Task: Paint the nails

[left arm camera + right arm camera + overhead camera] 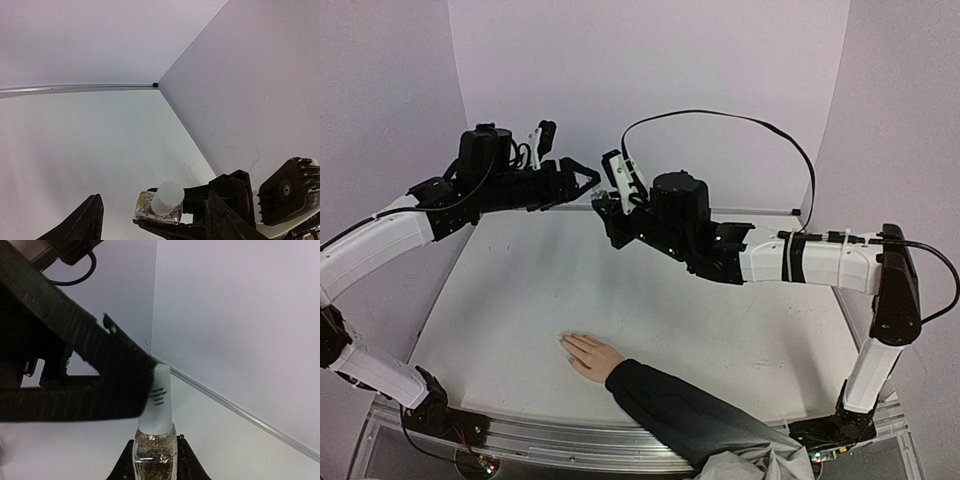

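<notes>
Our right end effector (155,466) is clamped on a glittery nail-polish bottle (155,452). Our left end effector (152,220) stands apart, either side of its frosted cap (166,197). A hand (590,355) lies flat on the near counter (520,300).

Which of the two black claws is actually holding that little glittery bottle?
The right gripper: its jaws pinch the small clear glass bottle of gold glitter. The left gripper is open beside the frosted cap.

Capped bottle (160,204) between spread left gripper (155,197) fingers
</notes>
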You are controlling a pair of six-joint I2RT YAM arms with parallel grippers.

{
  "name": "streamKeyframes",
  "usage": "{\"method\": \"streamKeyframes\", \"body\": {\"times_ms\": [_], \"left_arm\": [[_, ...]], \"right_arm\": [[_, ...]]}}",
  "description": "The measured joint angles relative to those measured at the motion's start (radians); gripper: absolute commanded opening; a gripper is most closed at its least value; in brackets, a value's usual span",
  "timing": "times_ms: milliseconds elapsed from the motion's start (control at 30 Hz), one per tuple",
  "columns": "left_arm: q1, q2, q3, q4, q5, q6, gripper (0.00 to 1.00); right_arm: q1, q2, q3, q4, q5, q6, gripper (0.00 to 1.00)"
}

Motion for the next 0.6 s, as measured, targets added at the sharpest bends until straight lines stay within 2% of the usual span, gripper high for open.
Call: {"method": "streamKeyframes", "body": {"times_ms": [100,500,600], "left_arm": [[-0.016,0.013,0.009,0.004,-0.003,0.030,0.49],[-0.034,0.049,0.018,0.012,-0.023,0.119,0.09],[-0.032,0.050,0.018,0.012,-0.013,0.145,0.03]], "right_arm": [[0.005,0.007,0.009,-0.002,0.000,-0.007,0.00],[0.015,0.020,0.016,-0.020,-0.001,-0.014,0.00],[0.014,0.020,0.016,-0.023,-0.006,-0.014,0.00]]}}
